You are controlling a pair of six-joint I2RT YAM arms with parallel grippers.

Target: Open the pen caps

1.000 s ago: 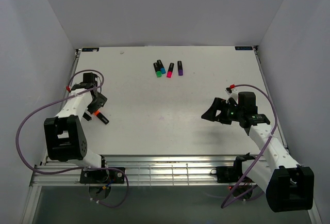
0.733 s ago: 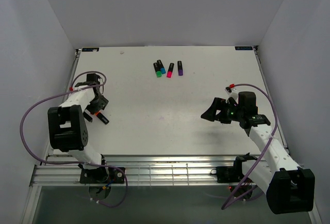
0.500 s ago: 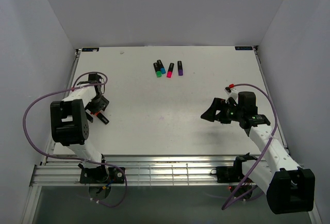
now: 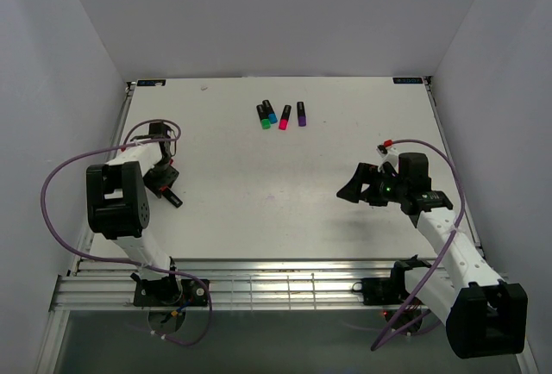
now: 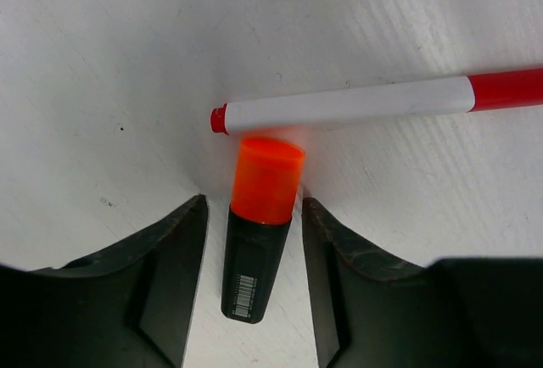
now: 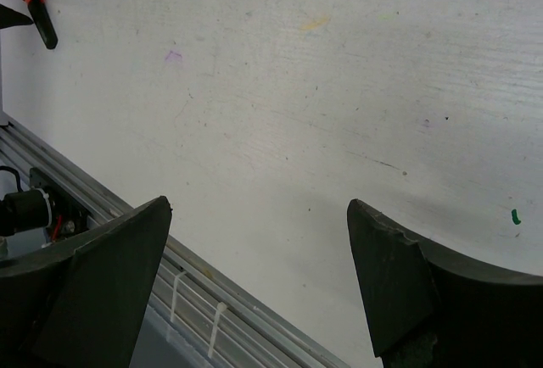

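Left end effector (image 5: 252, 215): down on the desk (image 4: 276, 193) at its 9 o'clock edge, and the jaws have drawn in from full spread a second ago. They now flank the black barrel (image 5: 253, 270) with a thin gap on each side, so it is open and gripping nothing yet.
Left arm: it has folded in over that spot during the last second.
Orange cap (image 5: 267, 177): still seated on its marker, lying flat, poking out past the fingertips toward 12 o'clock in the wrist view.
Meaning: the squeeze looks aimed at the barrel, which would leave the cap free for a pull; no cap is off yet.
White pen (image 5: 348, 105): lies crosswise just beyond the orange cap, its red cap (image 5: 509, 88) on at the 3 o'clock end.
Right end effector (image 6: 259, 207): spread wide and empty, unmoved at 4 o'clock, well apart from everything.
Near edge: slotted metal rail (image 4: 276, 288), purple cables looping off both arms.
Far caps: green cap (image 4: 265, 123), blue cap (image 4: 272, 119), pink cap (image 4: 283, 123) and purple cap (image 4: 301, 121) sit in a row at 12 o'clock, all still on.
Surface: white, scuffed with faint ink marks.
Room: plain pale walls on three sides.
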